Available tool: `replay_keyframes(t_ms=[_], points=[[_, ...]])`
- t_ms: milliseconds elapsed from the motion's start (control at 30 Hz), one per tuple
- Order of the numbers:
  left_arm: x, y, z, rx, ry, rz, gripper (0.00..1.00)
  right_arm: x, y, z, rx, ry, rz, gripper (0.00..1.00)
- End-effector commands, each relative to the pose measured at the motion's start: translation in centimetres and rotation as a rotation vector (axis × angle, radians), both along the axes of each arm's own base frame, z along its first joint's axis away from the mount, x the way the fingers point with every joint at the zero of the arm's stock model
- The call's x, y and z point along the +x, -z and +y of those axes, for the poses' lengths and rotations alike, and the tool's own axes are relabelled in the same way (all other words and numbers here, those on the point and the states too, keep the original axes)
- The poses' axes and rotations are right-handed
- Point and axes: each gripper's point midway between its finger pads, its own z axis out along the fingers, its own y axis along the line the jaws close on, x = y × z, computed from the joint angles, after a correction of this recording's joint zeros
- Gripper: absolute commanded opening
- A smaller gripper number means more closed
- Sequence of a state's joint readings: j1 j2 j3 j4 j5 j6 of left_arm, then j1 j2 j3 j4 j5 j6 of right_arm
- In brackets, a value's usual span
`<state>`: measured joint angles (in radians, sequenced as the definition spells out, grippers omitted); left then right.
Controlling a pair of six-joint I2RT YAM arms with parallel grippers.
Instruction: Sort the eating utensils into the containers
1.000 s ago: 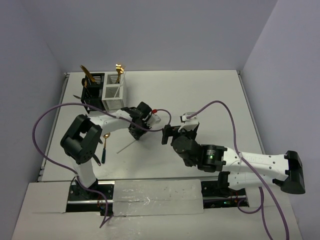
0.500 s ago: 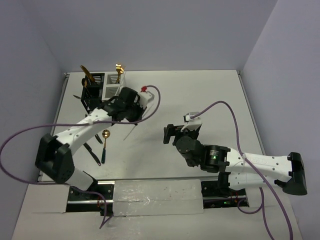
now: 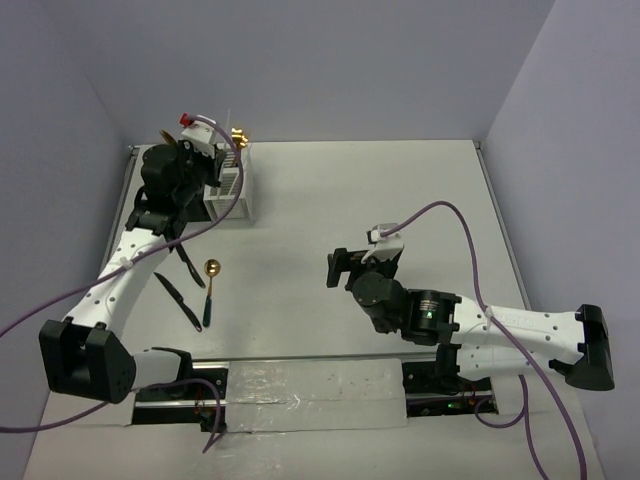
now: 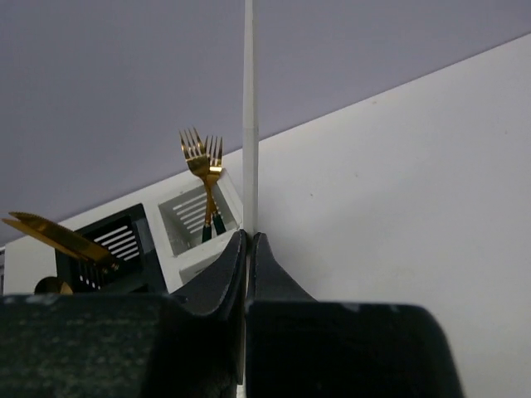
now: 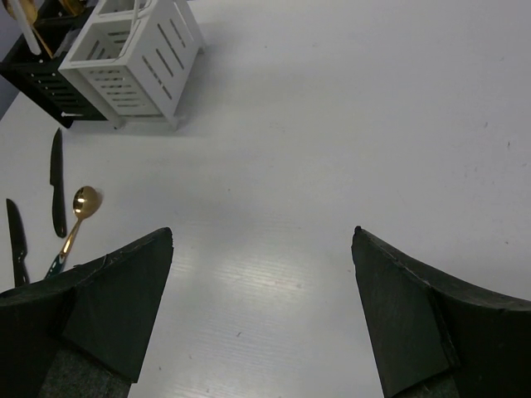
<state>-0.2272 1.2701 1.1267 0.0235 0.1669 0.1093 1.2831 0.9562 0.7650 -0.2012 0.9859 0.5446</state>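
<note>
Top cam: high above the near edge, looking down on the whole desk (image 3: 400, 200). Left wrist cam: close by the white caddy (image 4: 195, 220), low angle, facing the back wall (image 4: 124, 66). Right wrist cam: mid-desk, tilted down, facing far-left. All three share the white caddy and the black caddy (image 5: 37, 87).

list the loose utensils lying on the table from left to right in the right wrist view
black knife at the frame edge → second black knife → gold-headed spoon
</note>
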Motion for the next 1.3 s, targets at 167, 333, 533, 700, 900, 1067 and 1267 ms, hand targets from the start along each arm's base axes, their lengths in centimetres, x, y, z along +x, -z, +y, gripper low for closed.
replay_keyframes(t_ms=[167,333,533,700,900,1067,1267], points=[[6.1,-2.2,0.2,-0.095,0.094,-0.199,0.00,0.6,-3.0,0.0,0.052,0.047,-0.042,0.95],[9.0,0.3,0.0,-0.070,0.126,-0.192,0.00,0.5,-2.9,-0.6,0.042,0.065,-0.031,0.95],[10.3,6.9,-1.4,-0.086,0.195,-0.068,0.00,0.4,-3.0,-2.0,0.074,0.091,-0.039,0.95],[8.6,10.2,-1.0,-0.032,0.203,-0.028,0.00,0.1,-3.2,-2.5,0.091,0.088,-0.043,0.95],[8.8,10.6,-0.5,0.027,0.198,-0.013,0.37,0.2,-3.4,-2.2,0.092,0.074,-0.048,0.95],[7.2,9.1,0.0,0.042,0.182,0.001,0.83,0.1,-2.9,-2.0,0.080,0.065,-0.038,0.95],[2.3,4.1,2.0,0.036,0.081,0.099,0.84,-0.1,-2.5,-1.8,0.092,0.045,-0.034,0.95]])
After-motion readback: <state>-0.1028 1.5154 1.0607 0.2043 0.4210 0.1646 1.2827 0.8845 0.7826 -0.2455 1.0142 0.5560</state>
